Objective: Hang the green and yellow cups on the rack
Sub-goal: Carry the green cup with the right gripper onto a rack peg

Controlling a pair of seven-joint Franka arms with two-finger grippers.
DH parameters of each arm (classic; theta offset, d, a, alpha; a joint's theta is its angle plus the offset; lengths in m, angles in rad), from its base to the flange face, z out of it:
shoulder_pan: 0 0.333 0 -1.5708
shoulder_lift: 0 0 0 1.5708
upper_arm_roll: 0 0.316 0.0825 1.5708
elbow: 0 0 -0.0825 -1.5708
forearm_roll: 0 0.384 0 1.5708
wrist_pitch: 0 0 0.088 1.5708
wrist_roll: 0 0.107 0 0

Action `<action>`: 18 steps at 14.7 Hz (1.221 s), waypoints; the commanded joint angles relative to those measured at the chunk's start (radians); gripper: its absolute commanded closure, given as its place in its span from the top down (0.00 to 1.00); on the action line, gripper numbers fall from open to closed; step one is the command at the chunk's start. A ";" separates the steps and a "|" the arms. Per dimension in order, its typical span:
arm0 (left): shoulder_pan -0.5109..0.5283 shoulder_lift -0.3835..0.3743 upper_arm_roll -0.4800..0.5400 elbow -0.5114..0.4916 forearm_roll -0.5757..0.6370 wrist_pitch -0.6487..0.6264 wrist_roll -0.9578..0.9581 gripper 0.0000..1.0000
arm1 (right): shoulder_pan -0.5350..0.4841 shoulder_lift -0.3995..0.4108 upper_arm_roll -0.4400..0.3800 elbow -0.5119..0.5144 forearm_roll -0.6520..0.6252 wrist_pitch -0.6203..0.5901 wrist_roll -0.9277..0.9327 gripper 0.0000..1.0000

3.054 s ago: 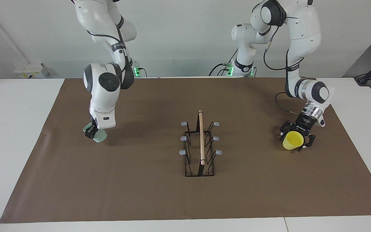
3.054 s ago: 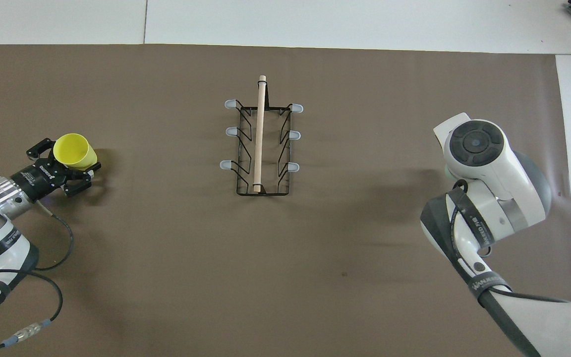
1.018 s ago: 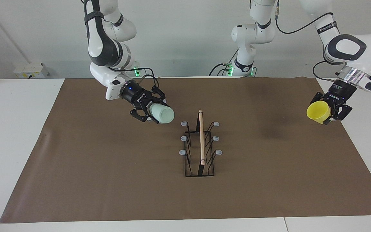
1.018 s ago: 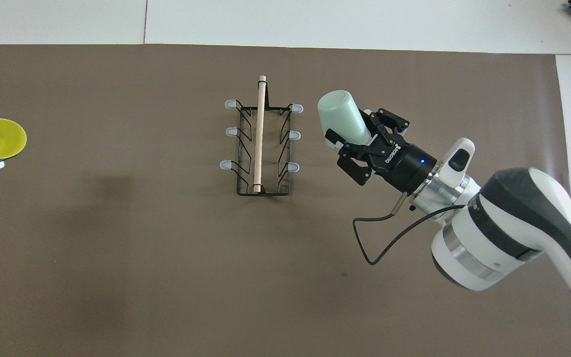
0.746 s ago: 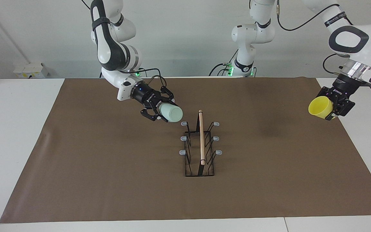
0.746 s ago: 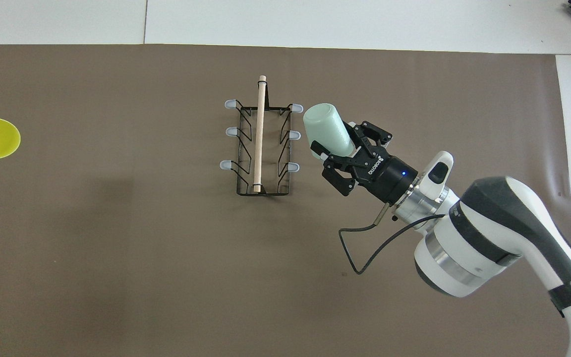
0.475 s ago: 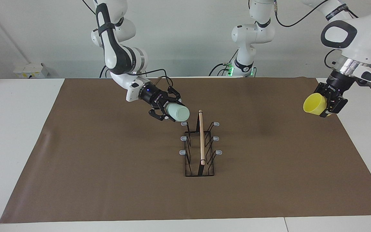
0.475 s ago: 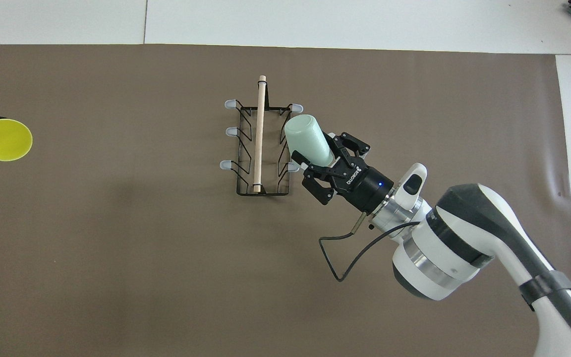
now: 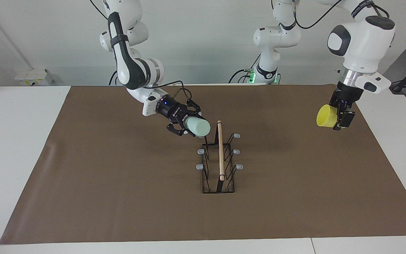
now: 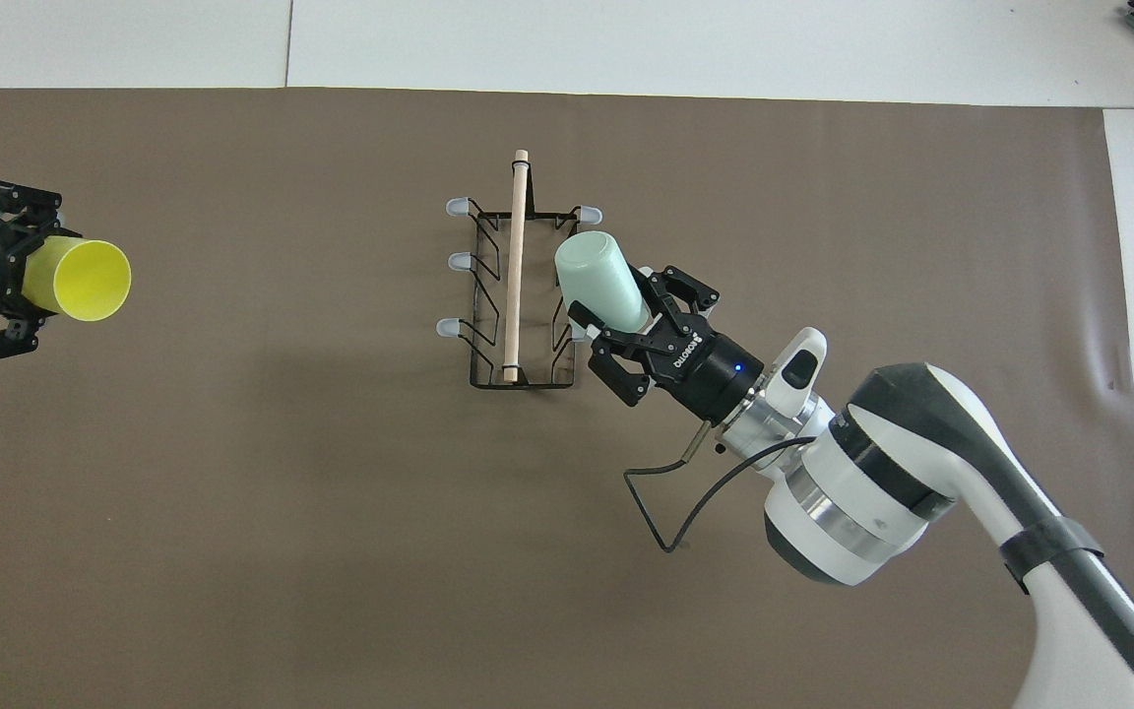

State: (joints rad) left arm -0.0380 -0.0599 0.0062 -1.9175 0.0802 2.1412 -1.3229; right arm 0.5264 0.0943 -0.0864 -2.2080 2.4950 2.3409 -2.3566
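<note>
The black wire rack (image 9: 220, 159) (image 10: 518, 288) with a wooden rod handle stands in the middle of the brown mat. My right gripper (image 9: 188, 124) (image 10: 626, 307) is shut on the green cup (image 9: 198, 127) (image 10: 598, 279). The cup lies on its side in the air with its base toward the rack. It covers the rack's prong nearest the robots on the right arm's side, and contact cannot be told. My left gripper (image 9: 341, 118) (image 10: 16, 281) is shut on the yellow cup (image 9: 325, 115) (image 10: 83, 281), held up over the mat's left arm's end with its mouth turned toward the rack.
The brown mat (image 9: 118, 197) (image 10: 331, 551) covers most of the white table (image 9: 12, 141). A pale box (image 9: 34, 77) sits at the table's edge beside the right arm's base. The rack's other grey-tipped prongs (image 10: 457, 262) are bare.
The right gripper has carried the green cup sideways up to the rack. The left gripper has lifted the yellow cup and turned its mouth toward the rack.
</note>
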 commanded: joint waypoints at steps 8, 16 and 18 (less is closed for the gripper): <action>0.013 -0.023 -0.202 0.005 0.308 -0.165 -0.225 0.16 | 0.046 0.053 -0.001 -0.004 0.107 -0.009 -0.121 0.00; 0.012 -0.012 -0.351 -0.006 0.482 -0.227 -0.416 0.16 | 0.041 0.068 -0.001 -0.004 0.108 -0.014 -0.161 0.00; 0.012 0.003 -0.402 -0.003 0.529 -0.250 -0.450 0.16 | 0.044 0.073 -0.001 -0.004 0.108 -0.014 -0.161 0.00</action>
State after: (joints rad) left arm -0.0335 -0.0654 -0.3498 -1.9191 0.5558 1.9231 -1.7230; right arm 0.5688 0.1592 -0.0896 -2.2090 2.5328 2.3358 -2.4670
